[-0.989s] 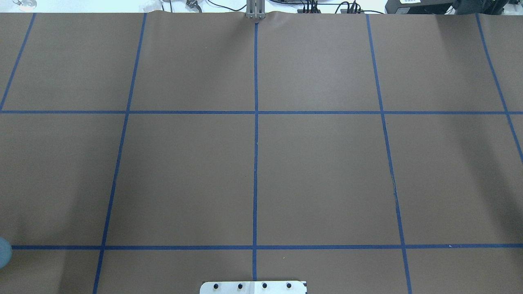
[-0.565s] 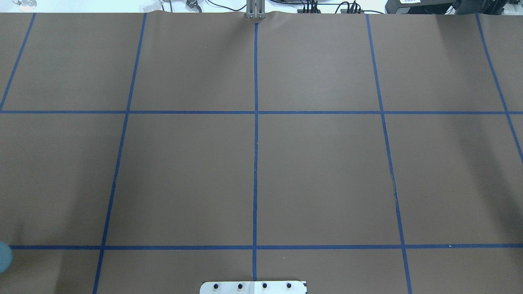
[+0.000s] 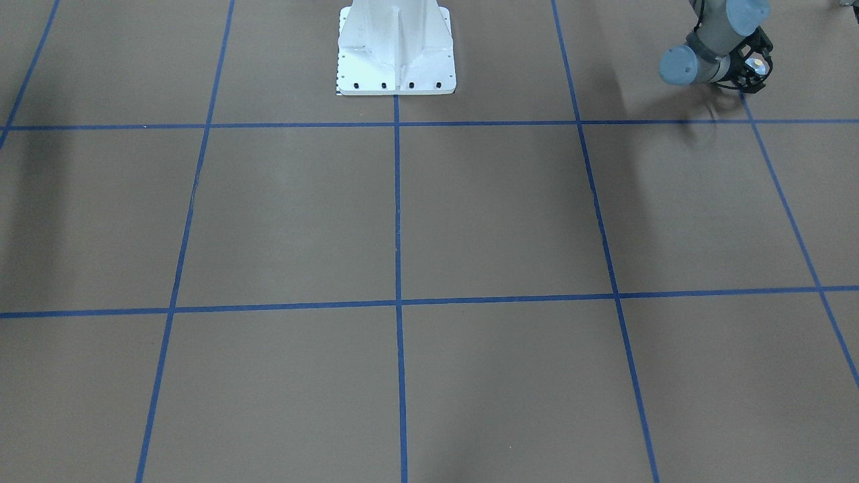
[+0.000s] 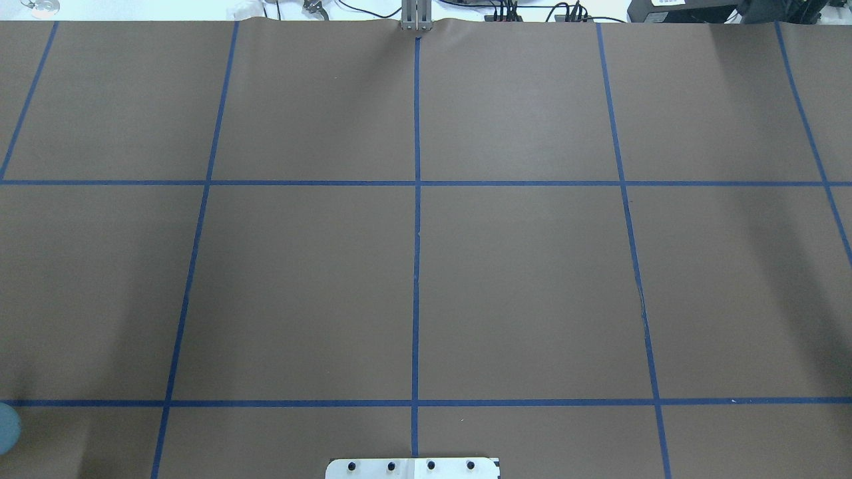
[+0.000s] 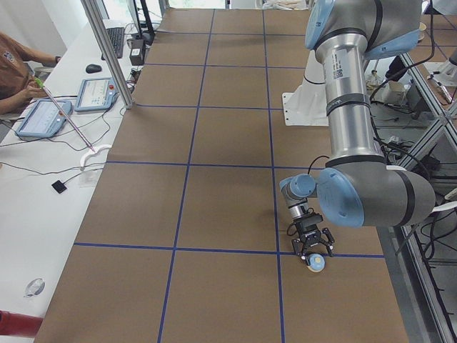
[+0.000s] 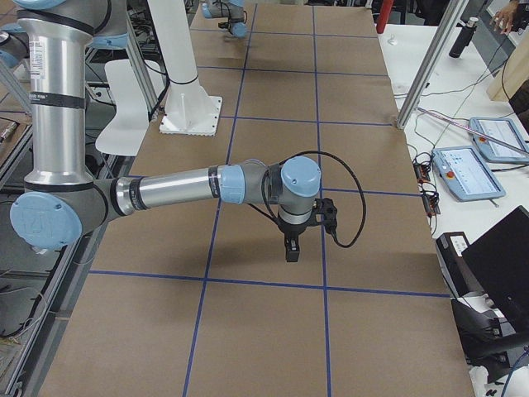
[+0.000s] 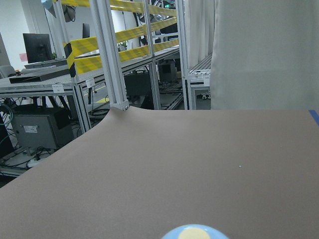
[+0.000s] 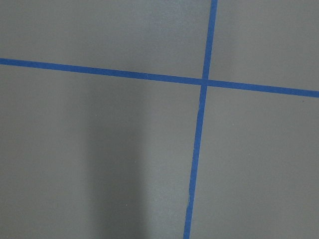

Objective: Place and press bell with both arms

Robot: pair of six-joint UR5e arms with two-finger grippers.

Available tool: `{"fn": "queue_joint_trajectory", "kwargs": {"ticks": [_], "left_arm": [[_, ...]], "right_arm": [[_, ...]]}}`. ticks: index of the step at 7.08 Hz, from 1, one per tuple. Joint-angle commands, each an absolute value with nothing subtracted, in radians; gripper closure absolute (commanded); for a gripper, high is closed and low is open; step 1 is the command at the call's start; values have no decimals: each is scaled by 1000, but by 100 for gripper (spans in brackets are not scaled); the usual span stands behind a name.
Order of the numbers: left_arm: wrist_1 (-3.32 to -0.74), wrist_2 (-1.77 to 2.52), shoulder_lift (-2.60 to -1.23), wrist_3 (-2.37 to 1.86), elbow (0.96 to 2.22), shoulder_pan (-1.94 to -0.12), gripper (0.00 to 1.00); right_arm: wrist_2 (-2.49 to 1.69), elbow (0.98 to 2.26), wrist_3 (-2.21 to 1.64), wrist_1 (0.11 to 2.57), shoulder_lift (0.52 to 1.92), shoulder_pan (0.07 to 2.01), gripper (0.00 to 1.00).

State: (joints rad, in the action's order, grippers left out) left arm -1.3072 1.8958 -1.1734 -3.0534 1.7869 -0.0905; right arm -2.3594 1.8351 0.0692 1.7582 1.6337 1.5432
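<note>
Though barely, left arm (image 4: 6,429) further back.

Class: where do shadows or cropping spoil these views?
Exterior front-facing: the left arm casts a dark shadow on the table nearby. Right wrist-mounted: a broad soft shadow band, lower left. Left wrist-mounted: the bottom edge crops the bell.

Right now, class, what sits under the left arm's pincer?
The light-blue bell, cream button up, is right below the left pincer, over the brown table. The pincer partly covers it, but it is not gripped; it is resting on the table.
</note>
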Motion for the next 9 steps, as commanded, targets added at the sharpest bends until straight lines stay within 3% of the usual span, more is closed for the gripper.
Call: {"fn": "queue_joint_trajectory", "kwargs": {"ticks": [1,2,3,4,5,6,7,9], "left_arm": [[-1335,1896,-1173,-3054,1761,-74,0],[-1335,1896,-1173,-3054,1761,-69,0],[-1333,1896,-1173,-3056,1761,-60,9],[-1332,1898,-1173,-3056,1761,-60,27],[-1325,1898,-1173,-3060,1761,-57,63],[-1319,1898,-1173,-3077,1761,-43,90],[-1303,1898,-1166,-3076,1764,-43,100],[-1304,1898,-1077,-3051,1820,-44,100]], "right_arm": [[-2362,1848,69,1759,1637,1543,0],[-2362,1848,69,1759,1635,1543,0],[-2362,1848,69,1759,1635,1543,0],[-2362,1848,69,1759,1635,1543,0],[-2362,1848,69,1759,1635,1543,0],[-2362,1847,69,1759,1635,1543,0],[-2362,1847,69,1761,1635,1543,0],[-2364,1847,69,1767,1635,1543,0]]}}
